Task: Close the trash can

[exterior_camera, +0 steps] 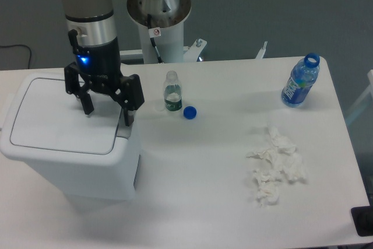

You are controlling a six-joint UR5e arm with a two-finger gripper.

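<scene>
The trash can (70, 161) is a large white bin at the left of the table, and its flat lid (58, 122) lies down flush on the rim. My gripper (108, 116) hangs just above the lid's right end, fingers spread wide and open, with nothing between them. One fingertip (88, 109) is over the lid, the other (127, 121) is at the grey tab on the can's right rim.
A small clear bottle (171, 91) stands uncapped beside a blue cap (189, 112) at mid table. A blue water bottle (300, 81) stands far right. Crumpled white tissues (274, 166) lie right of centre. The robot base (158, 16) rises behind.
</scene>
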